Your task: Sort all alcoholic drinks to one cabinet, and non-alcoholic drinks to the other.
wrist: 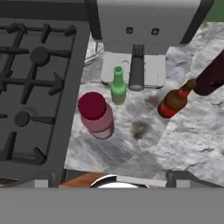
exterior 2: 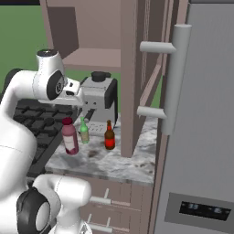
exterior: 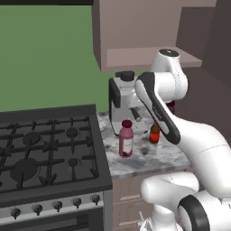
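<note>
Four bottles stand on the marble bench between the stove and the tall cabinet side, in front of the coffee machine; the pink bottle with its dark red cap is nearest the stove, the slim green bottle just behind it by the machine's tray, the amber-brown bottle off to the other side, and the dark maroon bottle beyond that, partly cut off at the edge of the hand view. All stand upright and apart from one another.

The arm hangs high above them, hand looking down; the jaws are spread wide and hold nothing — nothing sits between them.

The two long-necked bottles look like glass: stiff, smooth, likely slippery, and tippy because narrow at the base; I would judge the body just below the shoulder the safest place to take hold, not the thin neck. The pink and maroon ones are wider and probably heavier; a grip around the mid-body, under the cap, seems best, though the pink one's width may come close to filling the jaws.

As for containers, the upper cabinet over the machine shows an open shelf with nothing that I can make out inside; no bottle is sorted yet.
</note>
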